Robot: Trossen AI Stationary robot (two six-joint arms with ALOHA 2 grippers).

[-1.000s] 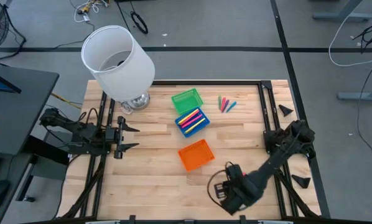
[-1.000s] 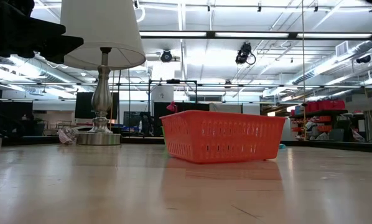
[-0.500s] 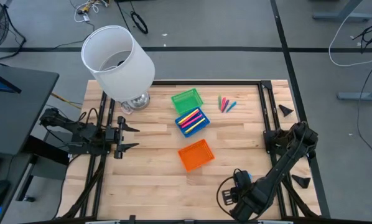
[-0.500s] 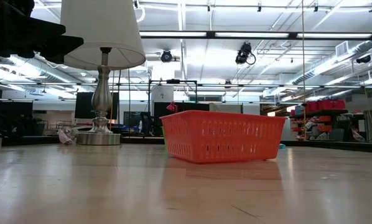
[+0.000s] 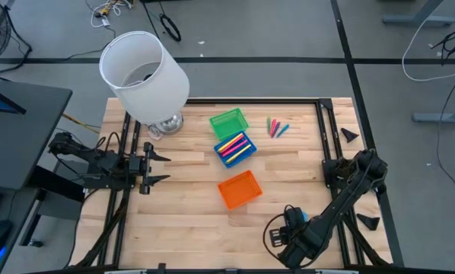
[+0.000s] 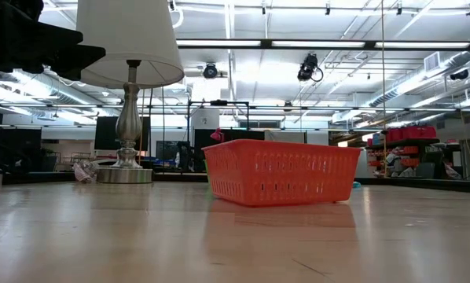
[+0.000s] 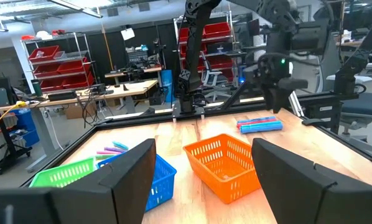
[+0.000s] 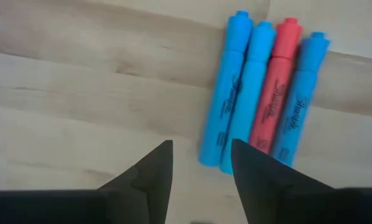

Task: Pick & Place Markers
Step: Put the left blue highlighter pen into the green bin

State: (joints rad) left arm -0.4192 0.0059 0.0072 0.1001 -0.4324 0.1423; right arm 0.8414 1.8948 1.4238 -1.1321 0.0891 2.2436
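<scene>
Four markers (image 8: pixel 260 93), three blue and one red, lie side by side flat on the wood near the table's near right corner. They also show in the left wrist view as the marker group (image 7: pixel 259 126). My right gripper (image 8: pixel 201 165) hangs above them, pointing down and open. One end of the two leftmost blue markers lies just past the gap between its fingers. Its body hides them in the high view, where my right gripper (image 5: pixel 288 234) is. Other markers (image 5: pixel 276 127) lie loose at the far right, and more fill the blue tray (image 5: pixel 235 148). My left gripper (image 5: pixel 159 167) waits open at the left edge.
An orange tray (image 5: pixel 239 189) stands in the middle of the table, with a green tray (image 5: pixel 229 122) beyond the blue one. A lamp with a white shade (image 5: pixel 144 67) stands at the far left. Bare wood lies around the four markers.
My right gripper has shifted a little toward the table's near right corner and sunk slightly. It has stayed open and pointing down. Nothing on the table has moved.
</scene>
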